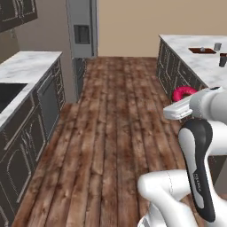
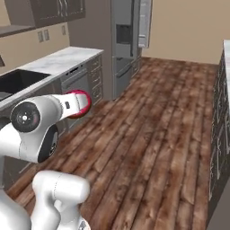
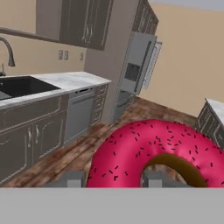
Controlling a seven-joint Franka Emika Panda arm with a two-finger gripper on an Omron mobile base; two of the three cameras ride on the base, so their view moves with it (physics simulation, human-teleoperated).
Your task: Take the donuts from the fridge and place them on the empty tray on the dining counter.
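Gripper clamped on pink donut by its near rim only, so base motion could swing it loose before the tray.

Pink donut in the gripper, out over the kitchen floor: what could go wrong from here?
1. The pink donut is pinched at its near rim only, most of the ring sticking out past the gripper; a swing or bump could let it drop onto the wood floor.
2. The tray sits well back on the dining counter beside small grey cups, which the arm could knock.
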